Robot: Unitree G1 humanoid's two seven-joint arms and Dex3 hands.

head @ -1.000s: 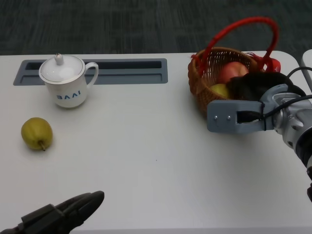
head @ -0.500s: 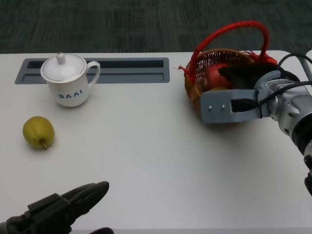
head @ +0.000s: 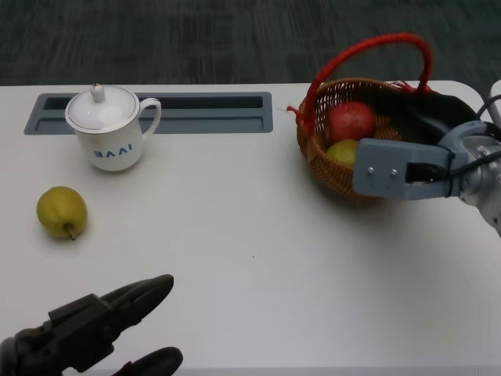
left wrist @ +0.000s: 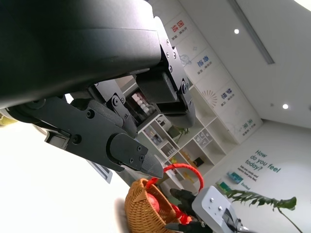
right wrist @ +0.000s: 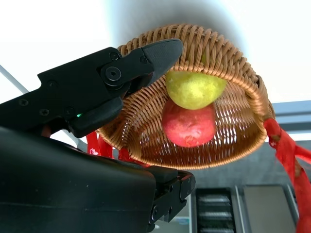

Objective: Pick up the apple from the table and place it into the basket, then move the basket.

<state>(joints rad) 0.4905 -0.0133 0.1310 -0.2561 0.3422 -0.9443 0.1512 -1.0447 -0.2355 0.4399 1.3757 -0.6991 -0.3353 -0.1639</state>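
Note:
The red apple (head: 350, 121) (right wrist: 188, 124) lies inside the wicker basket (head: 329, 168) (right wrist: 223, 53) at the table's right rear, touching a yellow-green fruit (head: 342, 151) (right wrist: 194, 87). A red handle (head: 376, 47) arches over the basket. My right hand (head: 434, 113) (right wrist: 121, 97) is at the basket's right side. Its fingers are spread on either side of the rim, one reaching over the inside, and they hold nothing. My left hand (head: 94, 333) hovers at the near left edge, fingers apart and empty.
A yellow-green pear (head: 61, 212) sits on the table at the left. A white lidded mug (head: 111, 128) stands behind it, in front of a grey recessed slot (head: 211, 113). The table's right edge runs just past the basket.
My right hand has drawn back to the right from over the fruit, so the apple now shows uncovered in the basket. The basket shifted slightly left earlier. The left hand moved a little.

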